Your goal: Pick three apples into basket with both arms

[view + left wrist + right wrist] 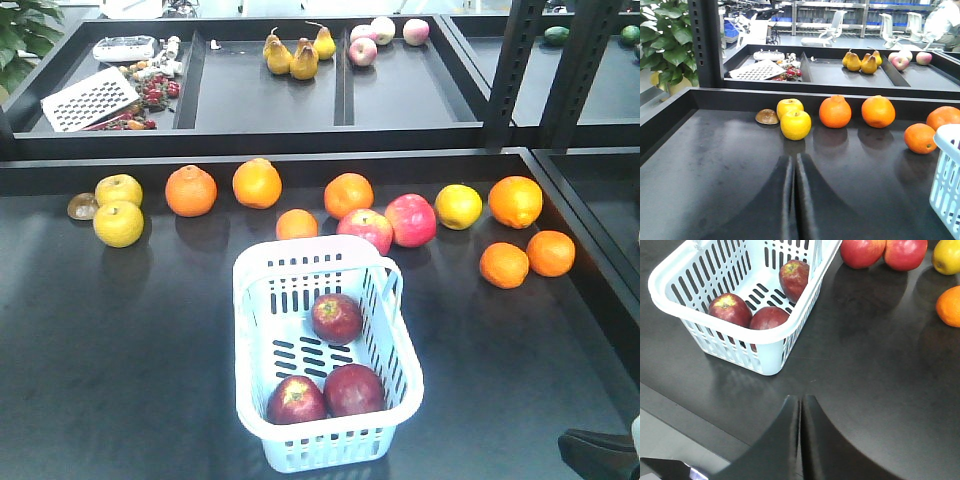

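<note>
All three apples point(337, 318) lie inside the basket point(400, 345), two touching at its near end and one behind them, so the task looks done. They are dark red with yellowish flecks by the stem. The left tool point(794, 200) and right tool point(801, 440) are both clenched and empty, clear of the basket over the bench point(120, 360).
</note>
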Robot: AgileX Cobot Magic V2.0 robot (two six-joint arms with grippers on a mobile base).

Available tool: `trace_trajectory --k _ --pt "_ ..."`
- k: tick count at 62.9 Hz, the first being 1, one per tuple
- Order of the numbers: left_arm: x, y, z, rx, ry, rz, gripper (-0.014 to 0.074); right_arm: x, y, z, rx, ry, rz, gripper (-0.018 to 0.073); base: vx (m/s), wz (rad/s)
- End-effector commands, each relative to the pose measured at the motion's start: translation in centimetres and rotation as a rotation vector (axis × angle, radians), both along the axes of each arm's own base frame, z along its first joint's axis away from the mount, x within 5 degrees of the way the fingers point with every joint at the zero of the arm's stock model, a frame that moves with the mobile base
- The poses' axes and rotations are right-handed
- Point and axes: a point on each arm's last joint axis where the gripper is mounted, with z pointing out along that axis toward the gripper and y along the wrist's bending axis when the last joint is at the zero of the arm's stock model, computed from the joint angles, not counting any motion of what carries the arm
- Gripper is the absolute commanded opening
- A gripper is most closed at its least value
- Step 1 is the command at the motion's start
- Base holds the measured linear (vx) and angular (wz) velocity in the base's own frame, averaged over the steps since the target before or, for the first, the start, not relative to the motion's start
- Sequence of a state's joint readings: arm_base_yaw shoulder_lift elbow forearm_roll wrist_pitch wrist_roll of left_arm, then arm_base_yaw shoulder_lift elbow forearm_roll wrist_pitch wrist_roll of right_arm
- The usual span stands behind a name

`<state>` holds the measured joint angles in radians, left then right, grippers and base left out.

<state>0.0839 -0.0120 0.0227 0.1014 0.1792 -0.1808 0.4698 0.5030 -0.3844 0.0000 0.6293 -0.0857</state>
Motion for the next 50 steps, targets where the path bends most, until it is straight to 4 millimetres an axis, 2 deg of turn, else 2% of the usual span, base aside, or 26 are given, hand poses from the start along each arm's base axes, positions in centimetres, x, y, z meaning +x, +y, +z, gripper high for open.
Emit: trace_trajectory --k 1,50 --pt "-0.03 -0.04 0.36 -0.004 -0.074 -0.002 -0.0006 0.40 0.19 1.22 0.038 -0.074 -0.002 -0.0004 0.00 0.00" --pt "-0.03 -0.04 0.39 -0.004 -0.074 -0.002 -0.0006 0.40 0.19 1.22 0.038 -0.074 -0.002 -0.0004 0.00 0.00"
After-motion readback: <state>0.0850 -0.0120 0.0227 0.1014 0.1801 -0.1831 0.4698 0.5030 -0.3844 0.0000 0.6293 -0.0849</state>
